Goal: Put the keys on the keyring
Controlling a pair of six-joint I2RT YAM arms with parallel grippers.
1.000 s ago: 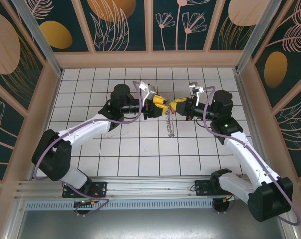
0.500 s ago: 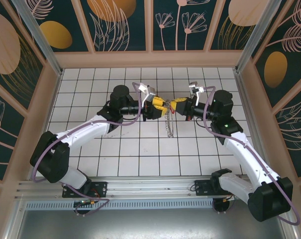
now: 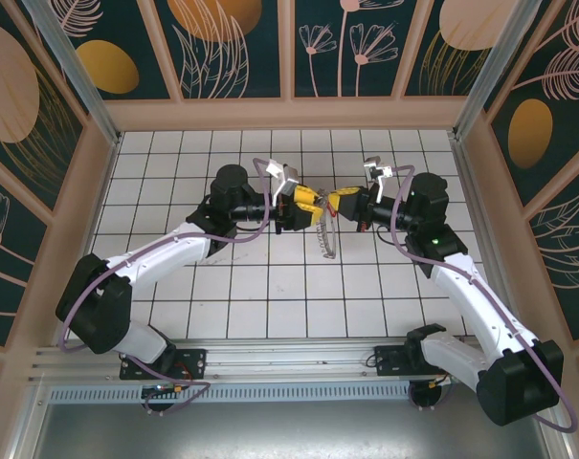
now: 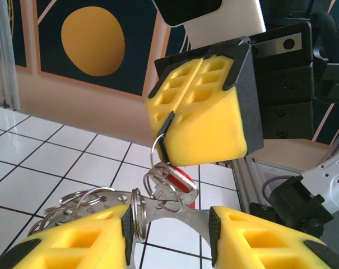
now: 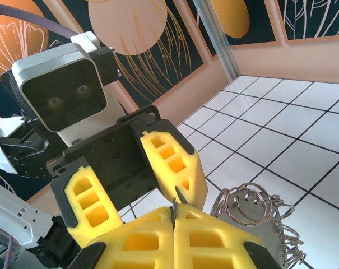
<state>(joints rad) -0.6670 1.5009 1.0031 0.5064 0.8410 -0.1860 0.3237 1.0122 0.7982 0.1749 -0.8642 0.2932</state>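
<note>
The two grippers meet tip to tip above the table's middle. My left gripper (image 3: 303, 204) (image 4: 169, 224) is part open around a flat perforated metal plate (image 4: 186, 216) (image 3: 328, 239) that carries several split rings (image 5: 250, 204). The plate hangs down from the grip in the top view. Facing it, my right gripper (image 3: 335, 203) (image 5: 175, 210) is shut on a thin split ring (image 4: 156, 150) that sticks out of its pads. Just under that ring sit coiled rings and a red-headed key (image 4: 183, 180), resting against the plate. The right wrist view shows the left gripper's fingers (image 5: 169, 162) straight ahead.
The white tiled table (image 3: 270, 287) lies under both arms, walled by a wooden rim (image 3: 289, 113) and painted panels. A metal rail (image 3: 270, 359) runs along the near edge by the arm bases.
The hanging plate has swung a little and now tilts slightly to the right. Both grippers stay pressed together at the same spot, grips unchanged.
</note>
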